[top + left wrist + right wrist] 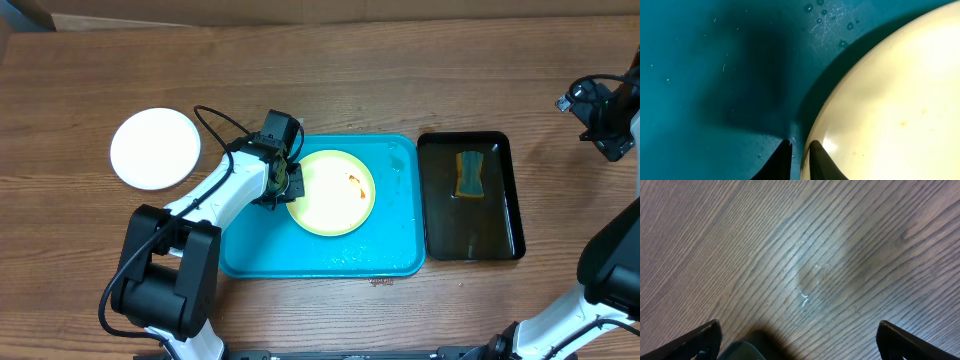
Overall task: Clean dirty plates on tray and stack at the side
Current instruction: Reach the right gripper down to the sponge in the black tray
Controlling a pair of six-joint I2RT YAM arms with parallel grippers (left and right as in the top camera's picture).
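The yellow-green plate (330, 192) lies in the turquoise tray (400, 255), near its middle, with an orange sauce smear (355, 183) on its face. The left gripper (799, 161) has its fingers drawn nearly together astride the plate's left rim, apparently pinching it; the hold is thin and at the very edge, and water droplets (822, 12) bead the tray, so a wet rim could slip or the plate could pivot out on lifting; stacking it with the smear on would soil the pile. The right gripper (799, 337) hangs over bare table (815, 255), fingers wide apart, holding nothing.

Counted: two plates in view, this one and a white plate (155, 148) on the wood left of the tray; one turquoise tray; one black tray (500, 245); one sponge (469, 174) in it; two grippers.
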